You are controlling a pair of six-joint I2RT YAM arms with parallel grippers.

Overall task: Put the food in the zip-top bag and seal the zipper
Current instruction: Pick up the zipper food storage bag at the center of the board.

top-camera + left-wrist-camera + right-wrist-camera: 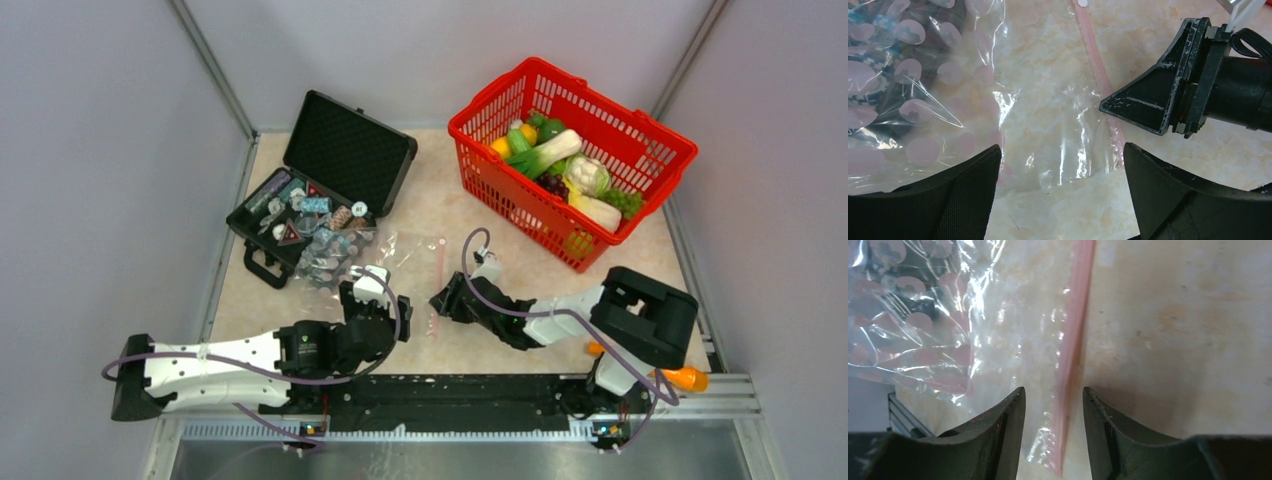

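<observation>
Our zip-top bag lay partly over the black case, and the food sat in the far-right red basket. The right gripper was narrow, straddling the zipper and gripping nothing. The left gripper was wide over the bag. We figured pinching both layers could keep the mouth shut. Only the right wrist view showed that straddle clearly; the top view showed the fingers at the zipper.

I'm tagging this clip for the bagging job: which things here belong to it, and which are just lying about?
For the job: zip-top bag, its pink zipper, toy food in the red basket.
Lying about: black case, trinkets in it.
</observation>
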